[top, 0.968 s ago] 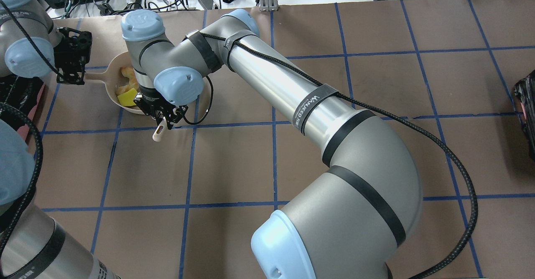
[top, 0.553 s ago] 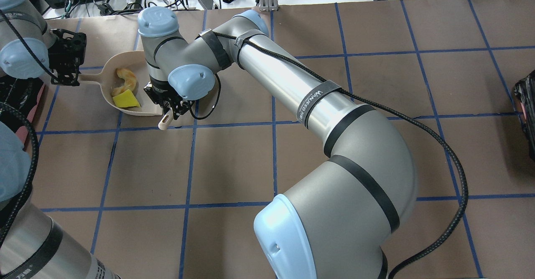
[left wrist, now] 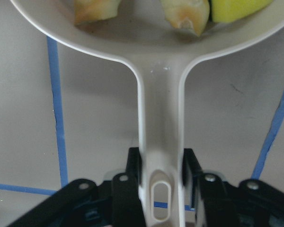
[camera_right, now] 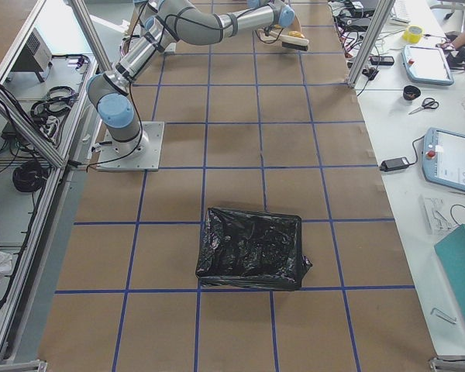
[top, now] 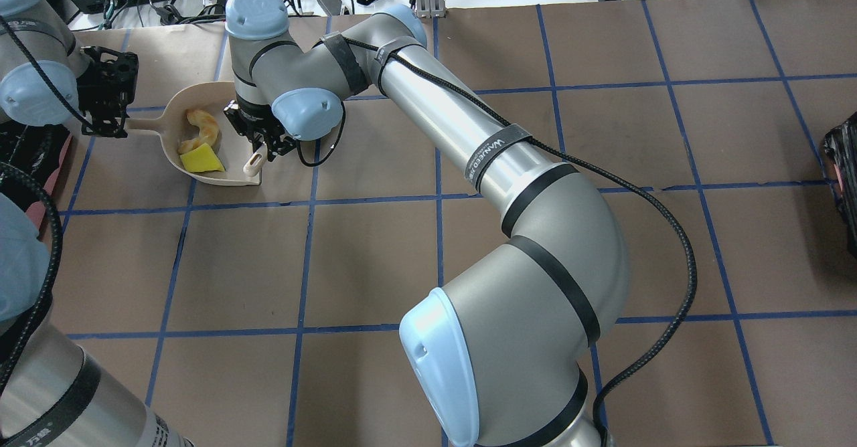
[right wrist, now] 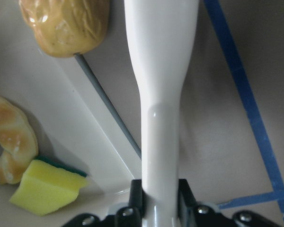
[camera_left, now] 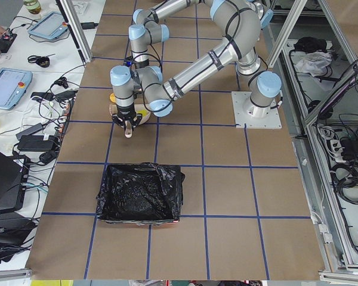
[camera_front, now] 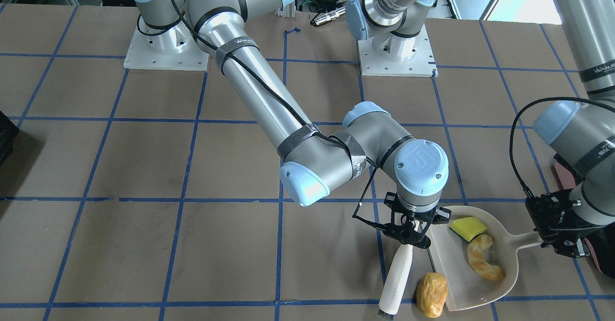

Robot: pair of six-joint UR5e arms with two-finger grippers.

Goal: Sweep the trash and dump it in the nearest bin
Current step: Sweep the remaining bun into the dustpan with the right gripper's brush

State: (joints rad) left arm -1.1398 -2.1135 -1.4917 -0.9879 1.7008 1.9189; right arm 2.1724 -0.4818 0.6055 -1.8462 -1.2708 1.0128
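White brush handle [camera_front: 396, 275] tight in right tool [camera_front: 407, 240]

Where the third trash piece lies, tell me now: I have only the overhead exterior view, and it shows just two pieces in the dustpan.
Observer: The brown oval lump lies at the open lip of the dustpan, not fully inside. It sits beside the brush that the right claw holds by its white handle.
Operator: Confirm the grip on the pan's handle.
Observer: In the left wrist view, the left claw is shut on the handle. One finger presses each side, near the hanging slot.
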